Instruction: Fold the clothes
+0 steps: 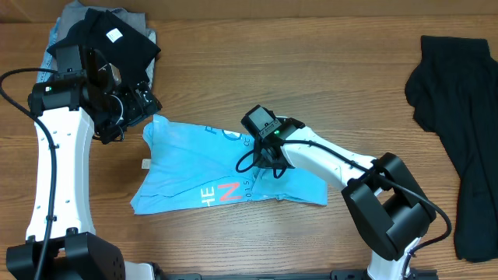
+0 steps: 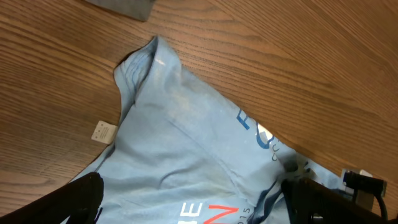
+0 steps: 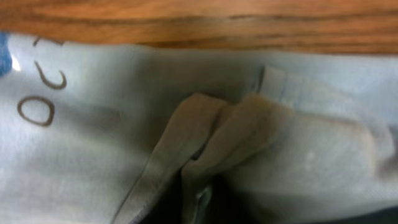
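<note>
Quick map, seen from above: the light blue cotton T-shirt (image 1: 194, 167) lies on the brown wooden table (image 1: 311, 70), roughly mid-table. A small white paper tag (image 1: 145, 163) sits on the wood just beside its 9 o'clock edge. The heap of black and grey clothes (image 1: 109, 39) is out at 10 o'clock, and the long black cloth garment (image 1: 459, 117) is well apart at 3. My left gripper (image 1: 144, 109) hangs over the shirt's 10 o'clock corner, and my right gripper (image 1: 264, 163) is down on its 3 o'clock part.

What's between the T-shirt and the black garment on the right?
Overhead: bare table and the right arm, nothing else, between T-shirt and black garment.
</note>
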You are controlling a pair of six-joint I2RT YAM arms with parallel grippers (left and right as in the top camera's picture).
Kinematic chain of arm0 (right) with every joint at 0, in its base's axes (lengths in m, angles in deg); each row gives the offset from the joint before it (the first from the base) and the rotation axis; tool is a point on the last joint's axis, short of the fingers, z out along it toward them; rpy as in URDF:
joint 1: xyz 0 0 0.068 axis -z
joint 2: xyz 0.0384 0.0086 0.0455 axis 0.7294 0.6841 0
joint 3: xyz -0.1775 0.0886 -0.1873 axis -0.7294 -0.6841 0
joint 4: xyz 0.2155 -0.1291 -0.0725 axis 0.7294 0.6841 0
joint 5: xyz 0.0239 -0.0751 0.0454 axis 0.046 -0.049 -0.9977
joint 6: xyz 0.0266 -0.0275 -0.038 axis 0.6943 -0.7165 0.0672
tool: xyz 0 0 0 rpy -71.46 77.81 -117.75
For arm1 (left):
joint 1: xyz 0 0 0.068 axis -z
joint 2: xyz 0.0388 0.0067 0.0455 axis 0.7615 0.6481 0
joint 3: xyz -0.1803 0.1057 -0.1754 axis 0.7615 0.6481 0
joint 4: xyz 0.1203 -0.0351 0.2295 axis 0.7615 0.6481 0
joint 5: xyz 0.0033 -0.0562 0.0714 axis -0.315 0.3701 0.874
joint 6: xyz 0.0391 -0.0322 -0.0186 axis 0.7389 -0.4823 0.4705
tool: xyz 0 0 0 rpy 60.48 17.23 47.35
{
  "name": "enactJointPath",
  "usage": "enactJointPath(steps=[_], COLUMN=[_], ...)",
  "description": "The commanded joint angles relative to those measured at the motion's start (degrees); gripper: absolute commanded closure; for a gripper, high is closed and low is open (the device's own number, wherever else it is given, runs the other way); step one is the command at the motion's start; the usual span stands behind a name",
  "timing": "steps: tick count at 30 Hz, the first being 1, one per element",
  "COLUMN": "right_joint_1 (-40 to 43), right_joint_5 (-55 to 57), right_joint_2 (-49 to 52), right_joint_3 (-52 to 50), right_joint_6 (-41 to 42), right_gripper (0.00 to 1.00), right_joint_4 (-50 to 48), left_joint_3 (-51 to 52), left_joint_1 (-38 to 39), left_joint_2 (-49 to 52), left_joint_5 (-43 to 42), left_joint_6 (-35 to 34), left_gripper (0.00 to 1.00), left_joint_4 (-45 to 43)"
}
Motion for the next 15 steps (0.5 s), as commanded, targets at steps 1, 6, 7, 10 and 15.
enactJointPath(steps=[1, 6, 7, 10, 15], right_joint_1=[0.2, 0.2, 0.2, 0.2, 0.2], right_joint_5=[0.4, 0.6, 0.7, 1.2, 1.0], right_joint_2=[0.2, 0.2, 0.2, -0.3, -3.0], right_joint_3=[-0.2, 1.8, 2.4, 4.4, 5.6], right_joint_6=[-0.1, -0.1, -0.1, -0.1, -0.1], right_gripper=[0.96, 0.96, 0.96, 0.96, 0.96], right_joint_4=[-0.3, 1.4, 2.0, 4.3, 4.9], left_joint_3=[-0.7, -0.7, -0.7, -0.7, -0.7], left_joint_1=[0.5, 0.5, 0.5, 0.5, 0.5], left_joint_2=[-0.3, -0.3, -0.3, -0.3, -0.3], left_joint_5=[-0.2, -0.2, -0.2, -0.2, 1.2], left_joint_6=[1.1, 1.2, 1.2, 1.5, 1.6], left_gripper=[0.0, 0.0, 0.0, 0.0, 0.0], left_joint_4=[-0.1, -0.1, -0.1, -0.1, -0.1])
